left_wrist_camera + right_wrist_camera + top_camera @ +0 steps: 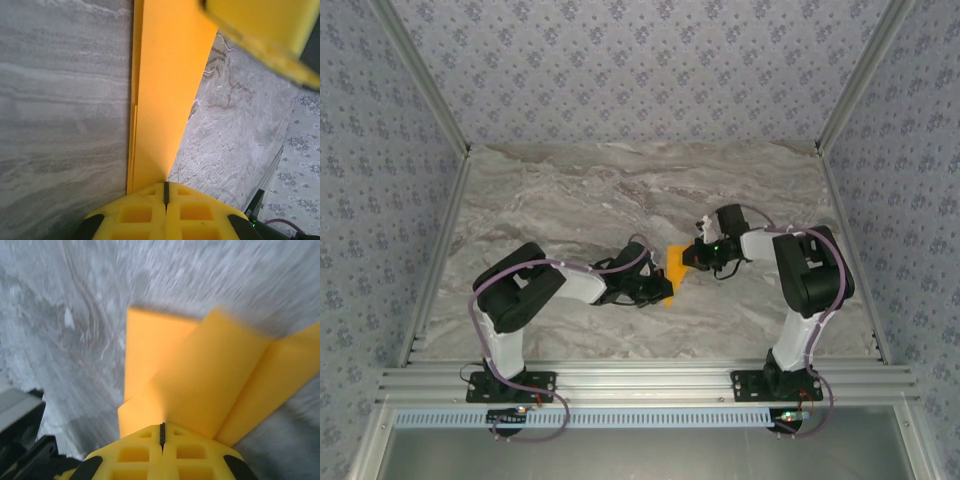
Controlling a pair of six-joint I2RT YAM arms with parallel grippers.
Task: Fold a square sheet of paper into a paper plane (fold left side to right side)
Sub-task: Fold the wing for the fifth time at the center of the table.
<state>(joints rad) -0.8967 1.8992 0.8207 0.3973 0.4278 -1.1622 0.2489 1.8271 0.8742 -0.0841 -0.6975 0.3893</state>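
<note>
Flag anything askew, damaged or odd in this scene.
Only the orange paper stands out: pinched between the left gripper and the right gripper, its flaps fan out unevenly in the right wrist view, and its layered edges sit slightly offset in the left wrist view. Nothing looks torn.

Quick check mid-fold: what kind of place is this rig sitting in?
Probably a purpose-built robot test booth, not a lived-in room: a marble-look tabletop boxed in by patterned wallpaper panels, with an aluminium rail frame along the near edge.
</note>
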